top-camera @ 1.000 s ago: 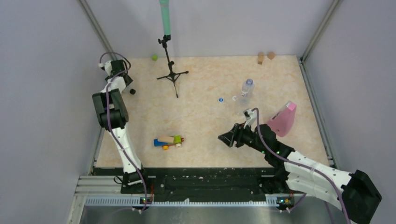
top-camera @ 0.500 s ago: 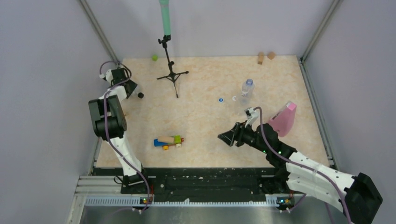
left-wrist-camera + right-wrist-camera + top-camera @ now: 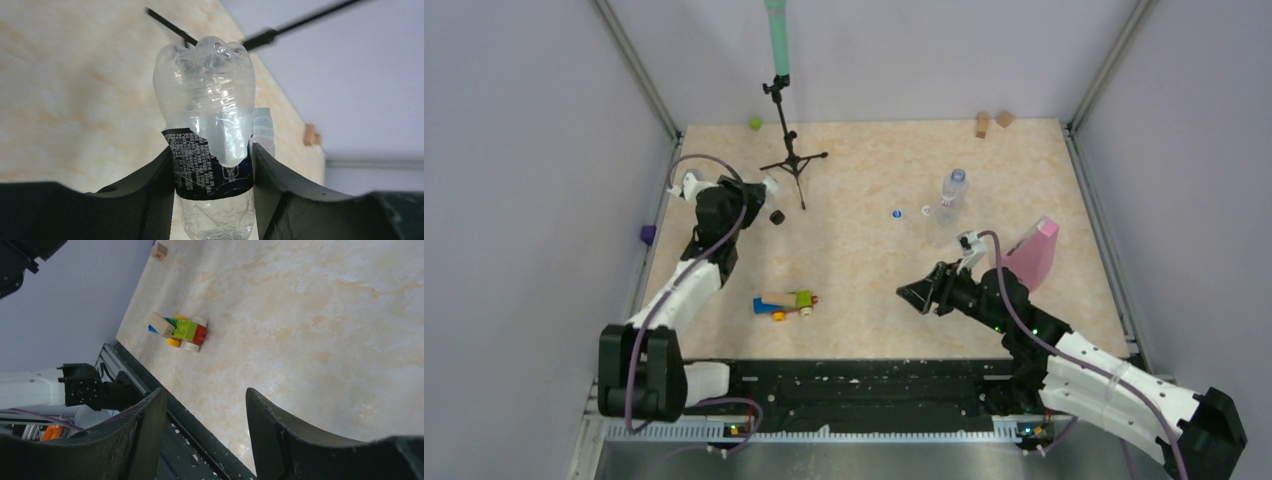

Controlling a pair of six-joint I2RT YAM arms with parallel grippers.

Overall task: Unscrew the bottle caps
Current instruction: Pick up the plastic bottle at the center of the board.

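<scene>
A clear bottle [image 3: 205, 90] is clamped at its dark label between the left gripper's [image 3: 212, 150] fingers, at ten o'clock on the desk [image 3: 874, 270]. The right gripper's [image 3: 202, 405] fingers are held apart, empty. The bottle's thin shell is judged light, slick and crushable, so its black cap [image 3: 777, 216] is best taken by the rim.

You work here in a robot test cell of a lab: plain grey panels [image 3: 524, 150] close the marble-patterned tabletop [image 3: 864, 260] on three sides, metal posts [image 3: 634, 62] stand at its far corners, a slotted rail [image 3: 854, 432] runs along its near edge, and a small tripod [image 3: 792, 160] stands near the far edge.
</scene>
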